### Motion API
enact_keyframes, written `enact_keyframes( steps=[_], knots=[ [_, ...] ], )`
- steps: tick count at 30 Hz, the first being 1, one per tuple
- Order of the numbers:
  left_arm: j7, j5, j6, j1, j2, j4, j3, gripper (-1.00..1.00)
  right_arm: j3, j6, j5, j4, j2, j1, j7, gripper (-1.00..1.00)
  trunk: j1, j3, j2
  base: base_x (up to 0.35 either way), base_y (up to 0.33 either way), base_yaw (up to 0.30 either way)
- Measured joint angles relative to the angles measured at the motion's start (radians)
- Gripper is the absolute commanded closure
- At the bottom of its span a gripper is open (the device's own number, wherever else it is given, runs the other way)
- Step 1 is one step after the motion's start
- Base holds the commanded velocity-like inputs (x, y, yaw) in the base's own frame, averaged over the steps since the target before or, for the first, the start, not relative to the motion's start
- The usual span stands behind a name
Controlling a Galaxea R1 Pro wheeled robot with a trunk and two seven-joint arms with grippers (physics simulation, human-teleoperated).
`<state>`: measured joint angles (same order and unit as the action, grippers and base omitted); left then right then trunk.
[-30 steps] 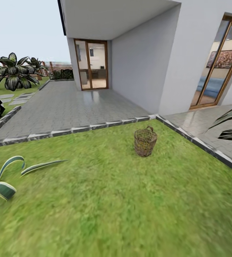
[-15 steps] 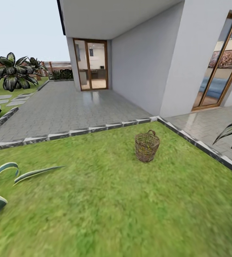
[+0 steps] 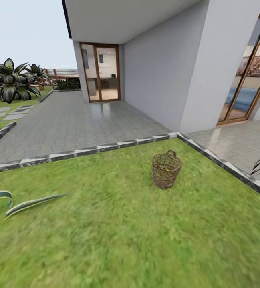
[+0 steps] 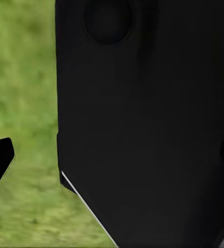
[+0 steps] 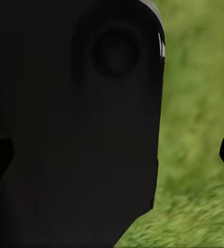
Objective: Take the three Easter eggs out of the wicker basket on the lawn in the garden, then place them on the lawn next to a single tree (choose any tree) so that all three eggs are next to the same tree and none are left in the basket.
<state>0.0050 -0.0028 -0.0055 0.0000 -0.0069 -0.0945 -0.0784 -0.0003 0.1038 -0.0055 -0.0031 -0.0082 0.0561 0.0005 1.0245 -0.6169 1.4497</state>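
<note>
The wicker basket (image 3: 166,170) sits on the lawn (image 3: 105,224) near the paved corner; a speck of yellow shows through the weave. Those eggs are likely light, smooth and slippery, so pinch each across its middle; can't tell either hand's state.

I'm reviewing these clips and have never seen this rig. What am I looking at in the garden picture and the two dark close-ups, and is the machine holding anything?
This is a simulated wheeled robot with two arms. The wide picture comes from its head camera: a wicker basket stands on the lawn near the grey paved path by the house, with a hint of yellow inside it, too small to identify. A leafy plant grows at the far left. The two dark pictures come from cameras near each gripper; a black part of the robot blocks most of each, with grass behind. Whether the grippers are open or holding anything cannot be told from these.
</note>
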Motion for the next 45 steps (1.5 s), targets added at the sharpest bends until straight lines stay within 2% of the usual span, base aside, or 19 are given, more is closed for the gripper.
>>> enact_keyframes(
  steps=[8, 23, 32, 45],
  knots=[
    [0.001, 0.002, 0.001, 0.0, -0.001, 0.0, -0.001, -1.0, 0.0, 0.0, 0.0, 0.0, 0.002, 0.0, 0.001, -1.0, 0.0, 0.0, 0.0, 0.332, 0.0, -0.241],
    [0.001, 0.006, 0.001, 0.0, 0.0, 0.0, -0.004, -1.0, 0.002, 0.0, 0.0, 0.0, 0.002, 0.0, 0.0, -1.0, 0.0, 0.0, 0.0, 0.332, 0.0, -0.021],
    [0.001, 0.004, 0.001, 0.0, 0.0, 0.0, -0.003, -1.0, 0.002, 0.001, 0.0, -0.001, 0.002, 0.0, 0.0, -1.0, 0.0, 0.003, 0.0, 0.326, 0.0, -0.23],
    [-0.008, 0.004, 0.0, 0.0, 0.0, -0.003, -0.003, -1.0, 0.009, 0.0, 0.009, -0.002, -0.002, 0.0, 0.002, -1.0, 0.001, 0.003, 0.0, 0.038, 0.0, -0.02]
  ],
)
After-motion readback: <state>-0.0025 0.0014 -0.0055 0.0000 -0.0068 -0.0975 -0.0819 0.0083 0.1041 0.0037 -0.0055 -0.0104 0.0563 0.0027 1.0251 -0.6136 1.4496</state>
